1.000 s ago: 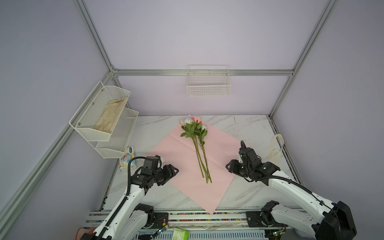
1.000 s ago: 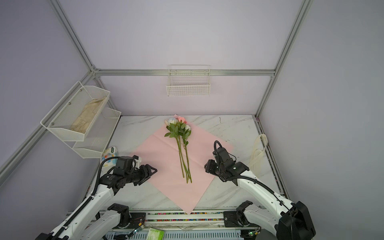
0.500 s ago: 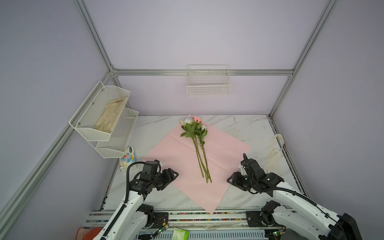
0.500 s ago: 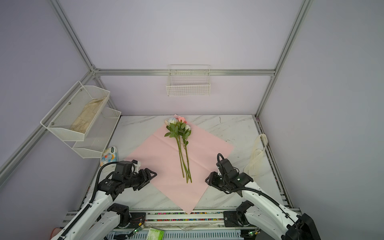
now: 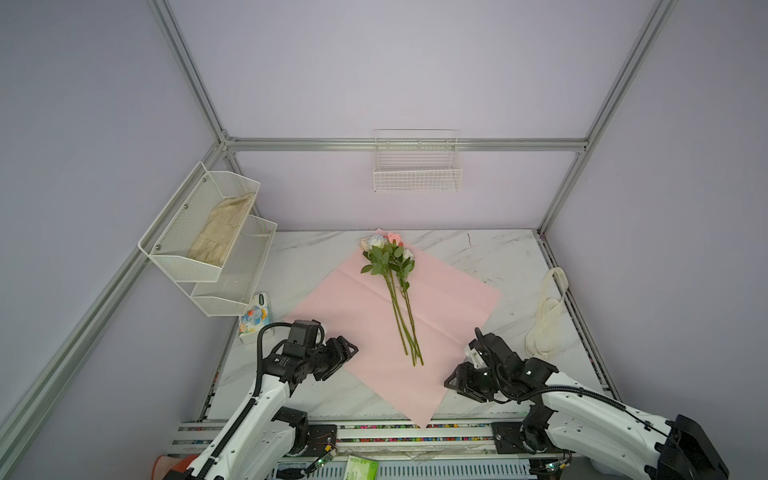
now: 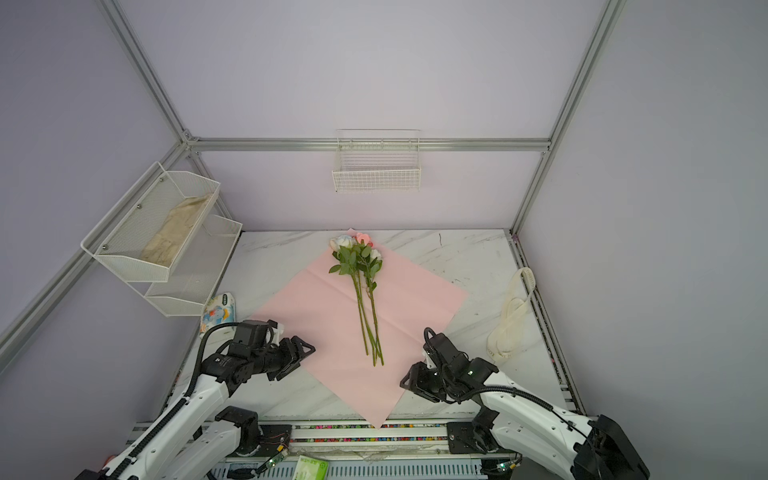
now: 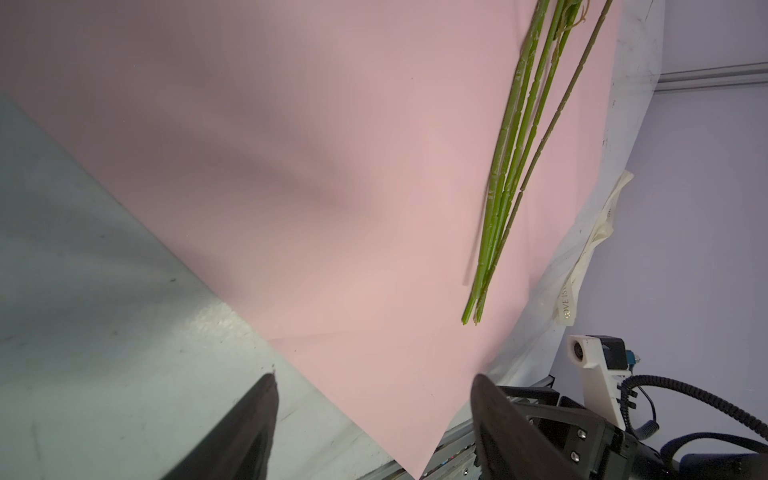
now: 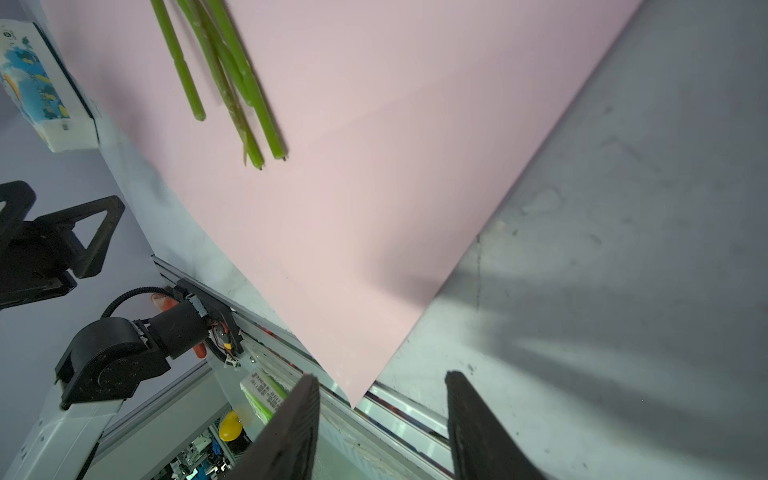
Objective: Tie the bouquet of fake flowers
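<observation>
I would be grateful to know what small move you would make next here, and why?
Probably lower the right tool to pinch the front corner of the pink paper sheet, ready to fold it over the stems. The bouquet lies loose on the flat sheet; both tools are open and empty, the right tool by the front corner.

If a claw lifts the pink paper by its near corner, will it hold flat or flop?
Likely flops: the pink paper is a thin, creased sheet lying flat. The bouquet of fake flowers rests loose on it, so its round stems would probably roll or slide as the sheet tilts.
</observation>
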Controlling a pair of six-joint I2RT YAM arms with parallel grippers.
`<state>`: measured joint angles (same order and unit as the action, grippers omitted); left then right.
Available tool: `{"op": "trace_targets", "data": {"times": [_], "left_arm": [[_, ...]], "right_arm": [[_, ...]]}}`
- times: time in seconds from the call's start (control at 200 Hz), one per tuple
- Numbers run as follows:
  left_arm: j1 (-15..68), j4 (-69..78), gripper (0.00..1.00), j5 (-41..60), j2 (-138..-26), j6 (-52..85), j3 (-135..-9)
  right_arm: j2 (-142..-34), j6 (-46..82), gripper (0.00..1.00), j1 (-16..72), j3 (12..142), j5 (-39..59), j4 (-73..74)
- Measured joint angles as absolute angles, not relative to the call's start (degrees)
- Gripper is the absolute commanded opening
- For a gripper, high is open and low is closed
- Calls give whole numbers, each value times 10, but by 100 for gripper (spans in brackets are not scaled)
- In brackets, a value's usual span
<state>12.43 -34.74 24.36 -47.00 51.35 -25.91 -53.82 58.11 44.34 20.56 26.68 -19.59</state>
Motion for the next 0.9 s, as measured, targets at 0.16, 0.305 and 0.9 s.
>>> {"op": "trace_targets", "data": {"times": [0.16, 0.305, 0.9], "left_arm": [[124, -347, 73, 244, -476, 512, -259], [124, -344, 73, 245, -478, 512, -259], [126, -337, 41, 269, -477, 484, -261]], "right_arm": [[-593, 602, 54, 460, 198, 258, -137], [-628, 620, 55, 466, 196, 254, -62], [-745, 640, 60, 467, 265, 232, 163]]}}
